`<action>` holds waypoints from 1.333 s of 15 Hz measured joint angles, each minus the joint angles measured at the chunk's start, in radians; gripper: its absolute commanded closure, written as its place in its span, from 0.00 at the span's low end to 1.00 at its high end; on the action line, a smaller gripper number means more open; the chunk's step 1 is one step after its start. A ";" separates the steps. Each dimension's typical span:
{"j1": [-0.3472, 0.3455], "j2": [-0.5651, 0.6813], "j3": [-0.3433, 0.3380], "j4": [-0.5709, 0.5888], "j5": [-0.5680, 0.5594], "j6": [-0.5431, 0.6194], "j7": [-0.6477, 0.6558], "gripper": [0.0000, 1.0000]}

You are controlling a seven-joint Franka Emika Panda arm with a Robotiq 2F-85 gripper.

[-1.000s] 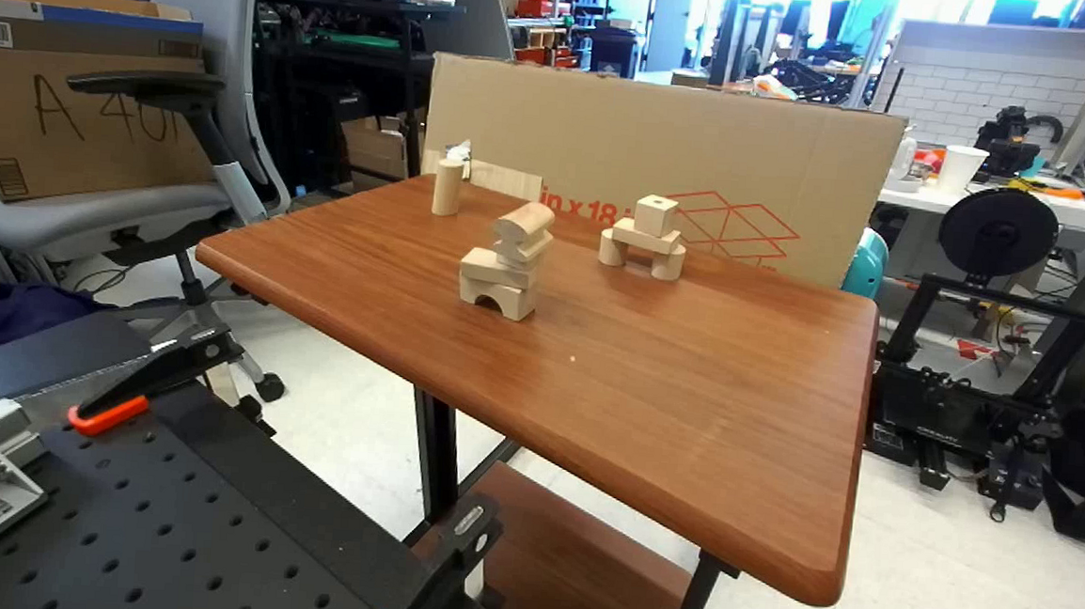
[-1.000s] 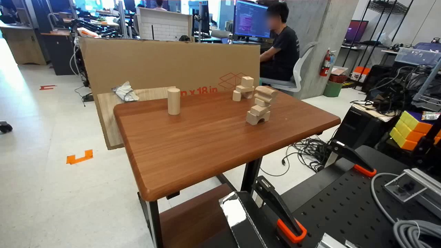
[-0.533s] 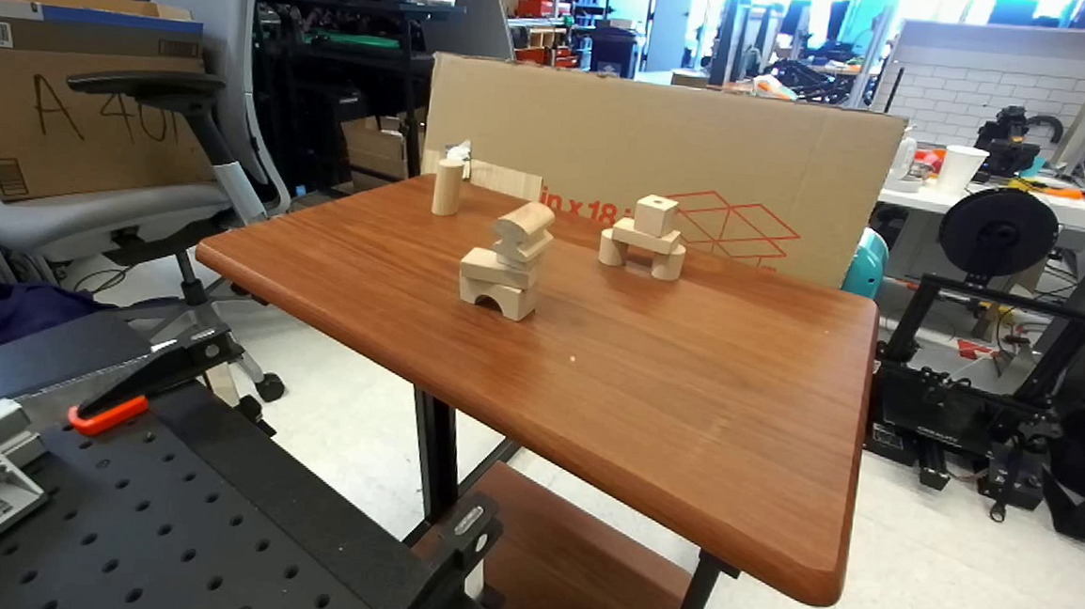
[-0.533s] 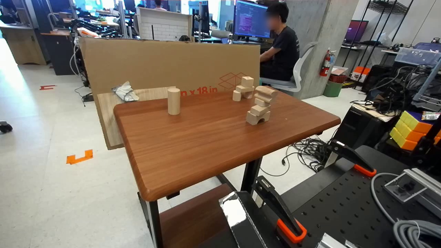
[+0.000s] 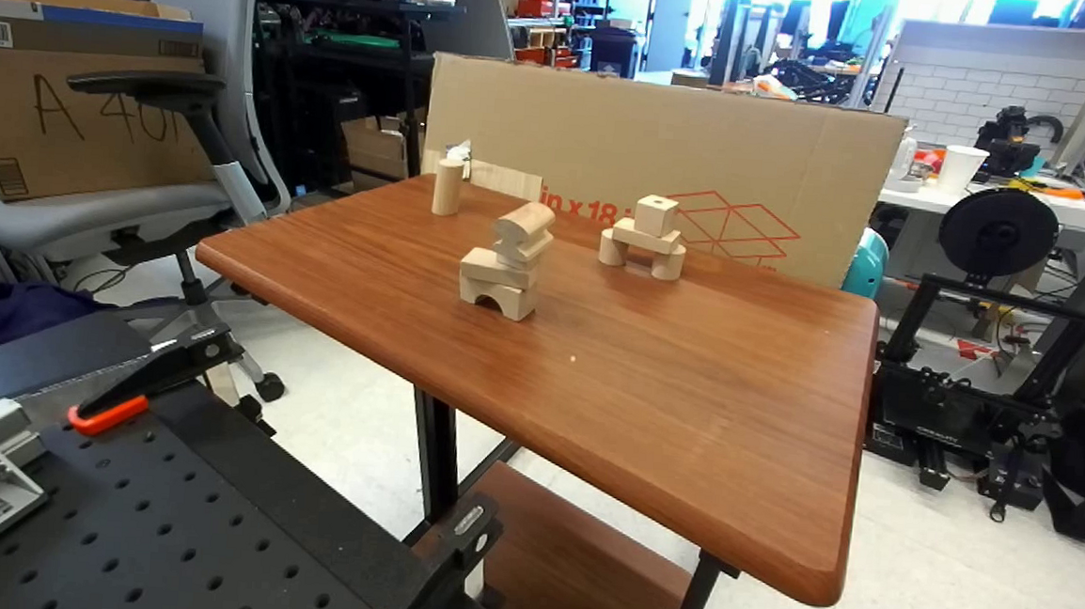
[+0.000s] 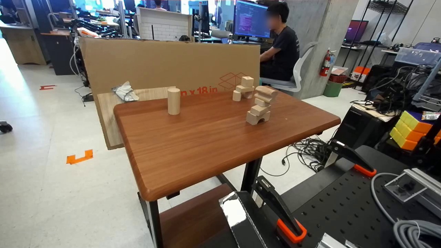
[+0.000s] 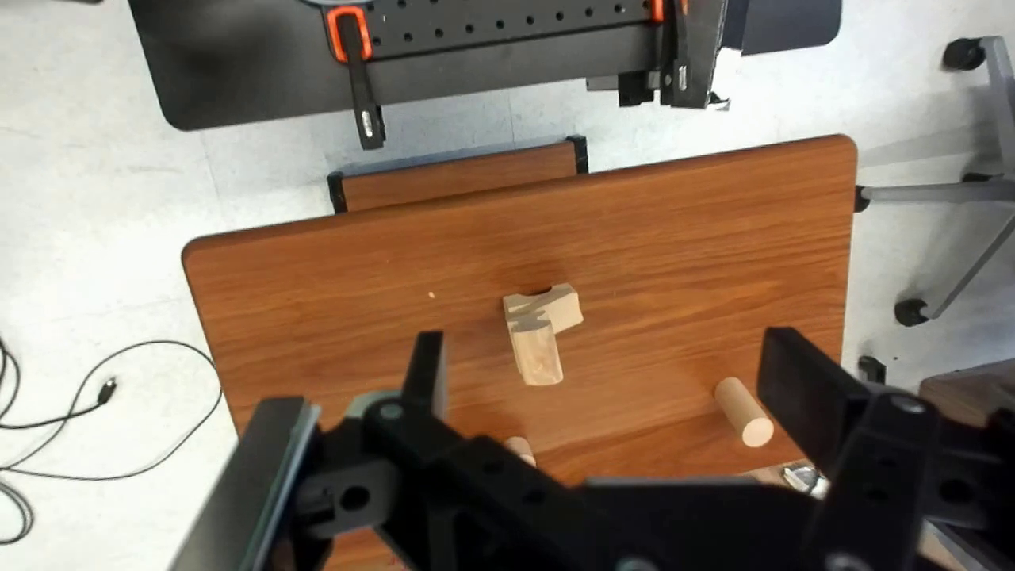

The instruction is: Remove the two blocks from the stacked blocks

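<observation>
Wrist view: the gripper [image 7: 603, 345] fills six o'clock, jaws well apart, holding nothing, presumably spread to straddle a block! In an exterior view, the top two blocks [image 5: 522, 226], likely our pair, crown the staggered stack [image 5: 499, 274], apparently held by weight alone; a block bridge [image 5: 642, 240] sits at two o'clock from it. In an exterior view, the brown wooden table [image 6: 206, 137] carries them, cardboard [image 6: 168, 65] at eleven likely a backdrop, a seated person [image 6: 284, 48] at one, pale floor [image 6: 51, 137] at nine.

Stacked blocks [image 5: 509, 265]: smooth matt wood. Tabletop [image 5: 670, 378]: glossy wood grain. Panel [image 5: 666, 133]: matt cardboard.
</observation>
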 measured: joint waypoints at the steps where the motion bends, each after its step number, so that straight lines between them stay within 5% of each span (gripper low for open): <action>1: 0.003 0.026 0.018 -0.008 -0.001 0.045 0.000 0.00; 7: 0.016 0.238 0.079 -0.013 -0.012 0.219 0.000 0.00; 20: 0.023 0.530 0.110 0.100 -0.131 0.297 0.039 0.00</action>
